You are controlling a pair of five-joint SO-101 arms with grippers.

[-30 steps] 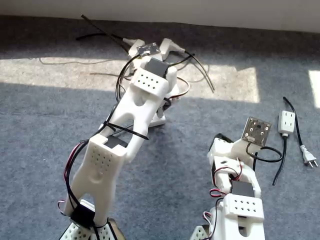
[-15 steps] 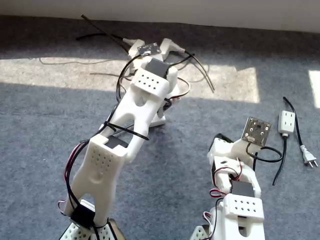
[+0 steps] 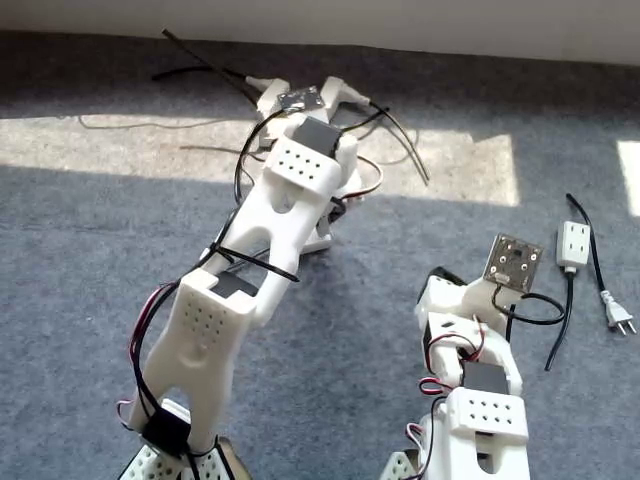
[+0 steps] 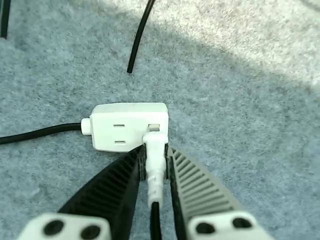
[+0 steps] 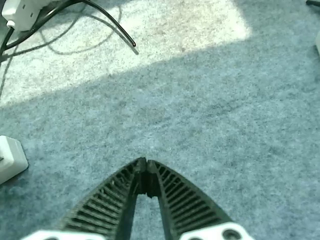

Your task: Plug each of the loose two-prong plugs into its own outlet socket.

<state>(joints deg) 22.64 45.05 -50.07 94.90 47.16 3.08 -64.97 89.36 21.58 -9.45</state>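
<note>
My left gripper is shut on a white two-prong plug with a black cord. The plug's front end meets one socket of a white outlet block lying on the grey carpet; its prongs are hidden. A second pair of slots on the block stands free beside it. That block peeks out under the left arm in the high view. At the far right lie another white outlet socket and a loose black-corded plug. My right gripper is shut on nothing, low over bare carpet.
Black cables loop over the sunlit carpet behind the left arm, one with a free end. A white outlet block sits at the edge of the right wrist view. The wall runs along the back.
The left arm's wrist has shifted very slightly. The right arm has stayed still.
</note>
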